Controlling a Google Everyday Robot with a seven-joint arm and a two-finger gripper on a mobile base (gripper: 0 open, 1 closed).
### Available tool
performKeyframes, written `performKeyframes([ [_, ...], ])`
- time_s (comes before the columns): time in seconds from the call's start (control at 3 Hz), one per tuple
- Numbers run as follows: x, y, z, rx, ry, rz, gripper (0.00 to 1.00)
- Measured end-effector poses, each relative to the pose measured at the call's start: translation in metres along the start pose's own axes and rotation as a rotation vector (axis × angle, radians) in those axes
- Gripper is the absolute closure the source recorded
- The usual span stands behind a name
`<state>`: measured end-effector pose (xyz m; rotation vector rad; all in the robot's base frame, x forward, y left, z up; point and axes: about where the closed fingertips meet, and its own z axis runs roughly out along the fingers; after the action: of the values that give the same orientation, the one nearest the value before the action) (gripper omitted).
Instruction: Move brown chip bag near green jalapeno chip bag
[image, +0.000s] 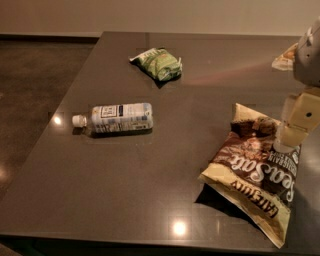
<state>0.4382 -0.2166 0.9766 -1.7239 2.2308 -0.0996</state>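
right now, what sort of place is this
Probably an office break area or test room: a dark glossy table, bare polished floor, and snacks, a brown chip bag and green jalapeno chip bag. The pincer hangs over the brown chip bag.

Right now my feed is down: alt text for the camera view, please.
The gripper sits at the upper right part of the brown chip bag, which lies at the near right of the table. The green jalapeno chip bag lies far back, well apart, and a plastic bottle lies on its side at the left.
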Motion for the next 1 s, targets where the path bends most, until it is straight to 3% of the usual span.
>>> performKeyframes([
  [0.67, 0.000, 0.001, 0.002, -0.014, 0.002, -0.011, 0.00],
  [1.0, 0.005, 0.014, 0.019, -0.095, -0.011, -0.043, 0.00],
])
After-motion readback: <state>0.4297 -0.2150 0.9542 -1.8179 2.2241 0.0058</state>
